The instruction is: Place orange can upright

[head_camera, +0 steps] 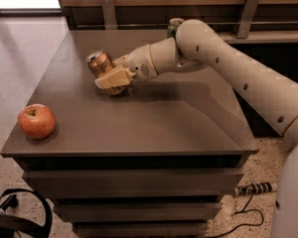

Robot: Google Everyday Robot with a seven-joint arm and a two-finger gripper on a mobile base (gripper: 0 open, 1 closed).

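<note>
The orange can (101, 65) is tilted, its silver top facing up and toward the left, near the middle-left of the dark table (164, 123). My gripper (112, 78) reaches in from the right and is opening at the can's lower body, with a tan finger (111, 79) across its front. The can's bottom end sits at or just above the table surface, behind the finger.
A red-orange apple (37, 120) sits at the table's front left corner. A green can (174, 27) stands at the back edge, partly hidden behind my arm. Cables lie on the floor at left (20, 217) and right (253, 190).
</note>
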